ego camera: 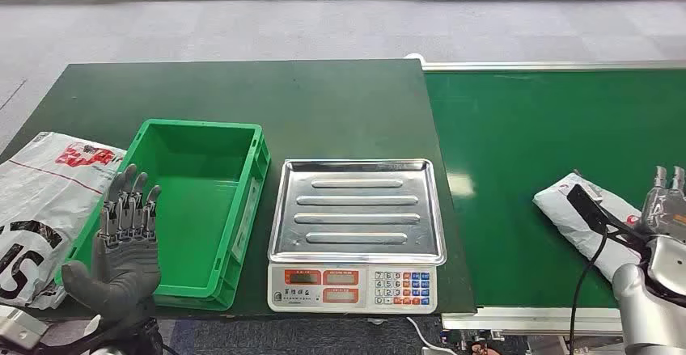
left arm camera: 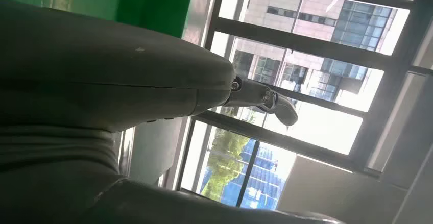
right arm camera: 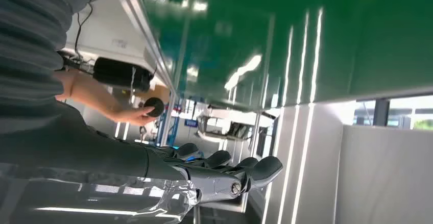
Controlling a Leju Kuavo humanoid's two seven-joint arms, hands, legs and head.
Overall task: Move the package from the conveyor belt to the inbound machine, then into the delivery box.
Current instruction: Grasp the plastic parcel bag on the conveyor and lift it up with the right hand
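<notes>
White package (ego camera: 586, 224) with red print, unreadable at this size, lies on the green conveyor belt (ego camera: 526, 153), just beside the right hand (ego camera: 665, 201), whose straight fingers hold nothing. Left hand (ego camera: 123, 246), fingers spread and unladen, hovers over the green delivery box (ego camera: 202, 209). Inbound machine (ego camera: 357, 234) shows keypad and displays, labels illegible. Grey bag (ego camera: 40, 201) bears large letters, possibly "S".

Grey carpet floor (ego camera: 243, 23); large bright windows (left arm camera: 316, 55) with dark frames.
</notes>
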